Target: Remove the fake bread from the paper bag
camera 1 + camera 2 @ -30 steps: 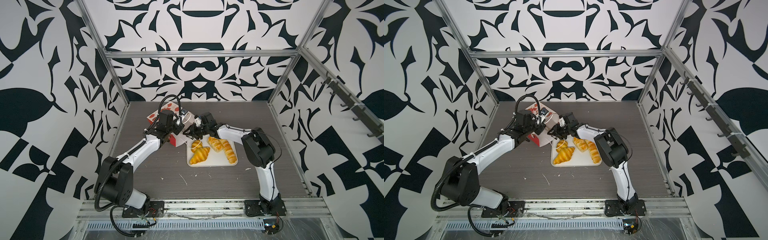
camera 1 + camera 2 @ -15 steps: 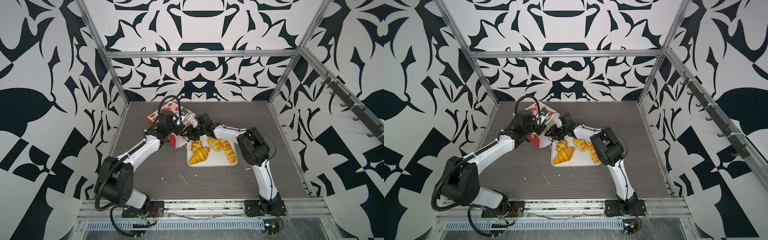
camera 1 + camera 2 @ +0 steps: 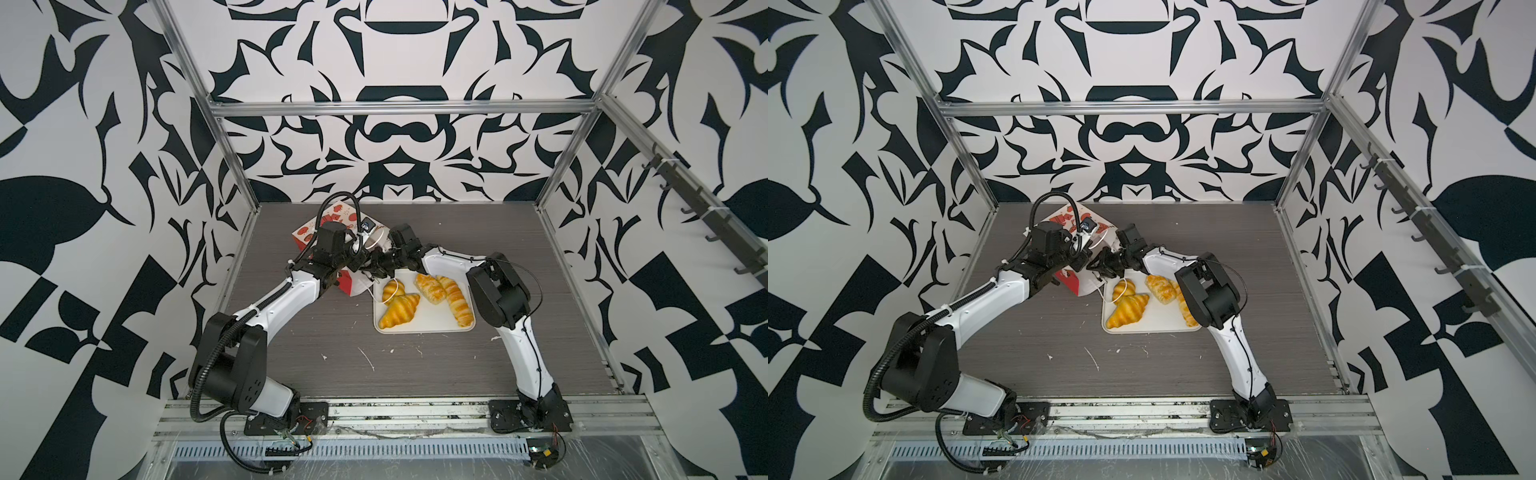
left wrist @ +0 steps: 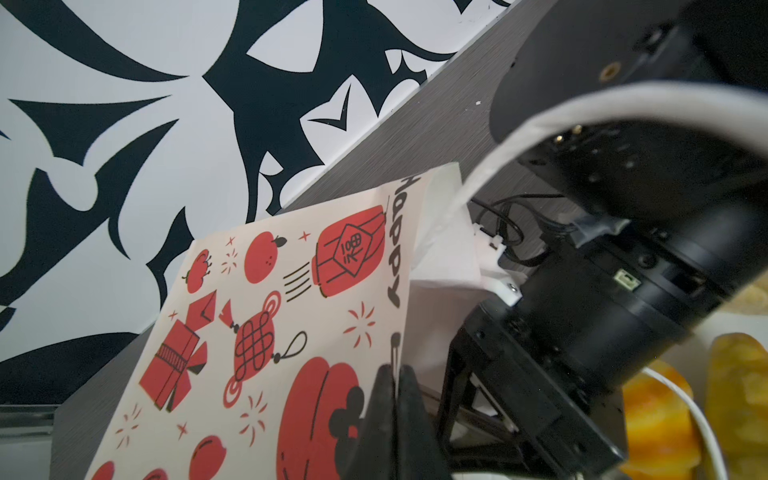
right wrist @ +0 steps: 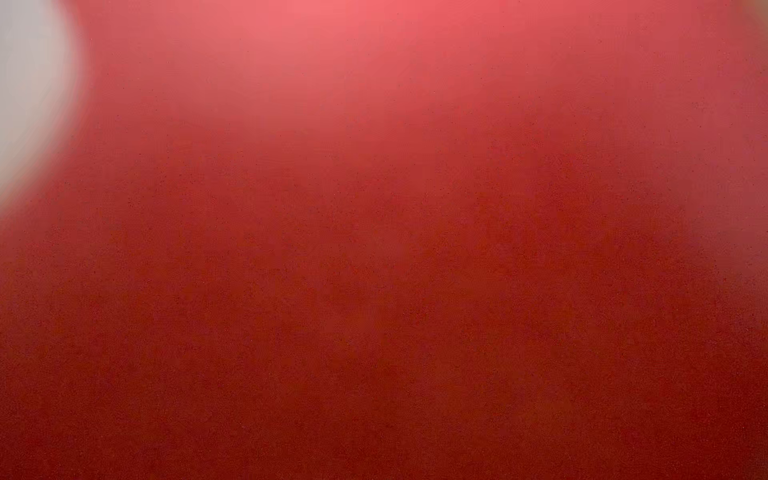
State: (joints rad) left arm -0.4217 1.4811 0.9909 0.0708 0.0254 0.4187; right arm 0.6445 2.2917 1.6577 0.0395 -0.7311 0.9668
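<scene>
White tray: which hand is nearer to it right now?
Right. The right hand is by the tray's far left corner, at the paper bag's mouth; the left hand pinches the bag's rim, farther left.

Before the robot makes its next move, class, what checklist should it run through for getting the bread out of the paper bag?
1. The left claw clamped on the paper bag edge: ok.
2. The right claw holding bread: cannot tell; its wrist view shows only red blur.
3. The paper bag emptied: cannot tell; its inside is hidden.
4. Bare space on the white tray beside the four pastries: ok.
5. The string handle clear of the tray: not ok; it lies across the ring bun.
</scene>
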